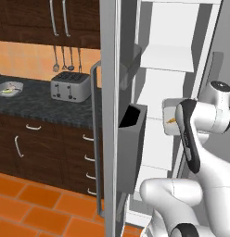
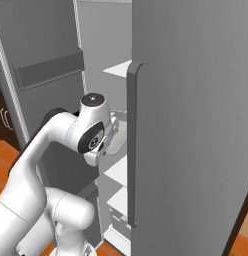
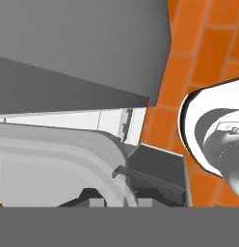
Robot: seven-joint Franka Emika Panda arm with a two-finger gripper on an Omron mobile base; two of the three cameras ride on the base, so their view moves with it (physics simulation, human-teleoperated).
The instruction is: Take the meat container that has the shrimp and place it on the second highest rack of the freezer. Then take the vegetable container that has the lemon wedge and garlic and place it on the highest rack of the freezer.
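Fingers clamped on rim of meat container, near-closed. Freezer door open, white interior exposed, grey door bin at left. Container held at freezer opening, mid-height, beside white shelf; exact rack level unclear. Shrimp lying in container, small orange. Toaster on tabletop far left.

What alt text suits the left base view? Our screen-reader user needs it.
A white robot arm holds a pale grey tray carrying a small orange shrimp inside the open grey freezer, beside its white shelves. Left, a silver toaster sits on a dark counter.
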